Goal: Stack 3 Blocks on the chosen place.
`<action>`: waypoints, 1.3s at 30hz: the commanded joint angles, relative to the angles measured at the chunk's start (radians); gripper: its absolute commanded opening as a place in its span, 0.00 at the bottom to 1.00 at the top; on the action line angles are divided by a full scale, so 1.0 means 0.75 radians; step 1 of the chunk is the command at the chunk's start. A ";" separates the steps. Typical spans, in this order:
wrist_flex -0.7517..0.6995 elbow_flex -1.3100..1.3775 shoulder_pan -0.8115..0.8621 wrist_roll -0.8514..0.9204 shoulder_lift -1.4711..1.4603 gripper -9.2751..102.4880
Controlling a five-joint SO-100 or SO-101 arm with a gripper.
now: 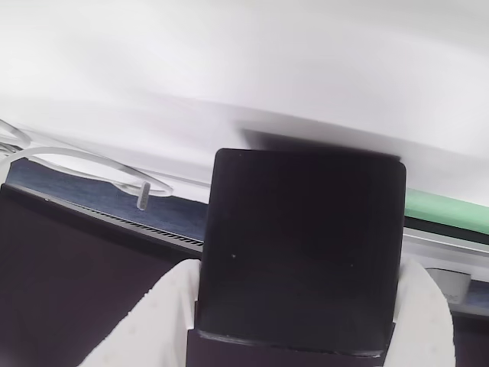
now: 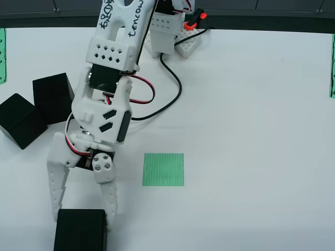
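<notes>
Overhead view: gripper [image 2: 84, 215] has its white fingers set either side of one black block [image 2: 81, 230], jaws closed onto its sides. Green striped patch [image 2: 163, 169] lies up and right of that block, near, bare. Two more blocks [image 2: 36, 110] sit well left of the patch, touching.

Gripper-mounted view: block [image 1: 302, 252] sits square between the fingers.

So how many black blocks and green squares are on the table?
Black blocks: 3, one between the claw's fingers, two at the left.
Green squares: 1.
Total: 4.
</notes>
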State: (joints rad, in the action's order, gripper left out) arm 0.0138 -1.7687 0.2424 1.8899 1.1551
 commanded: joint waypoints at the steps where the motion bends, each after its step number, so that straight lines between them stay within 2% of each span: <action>1: 0.008 -0.157 -0.065 -0.072 0.276 0.25; 10: 0.014 -0.618 -0.172 -0.153 0.753 0.25; 18: 0.106 -0.640 -0.102 -0.145 0.755 0.26; 29: 0.123 -0.685 -0.014 -0.121 0.792 0.32; 36: 0.350 -0.945 0.053 -0.131 0.888 0.33; 39: 0.315 -1.027 0.080 -0.112 0.959 0.34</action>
State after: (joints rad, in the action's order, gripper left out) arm 0.2454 -2.5050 0.2792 1.7994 1.8040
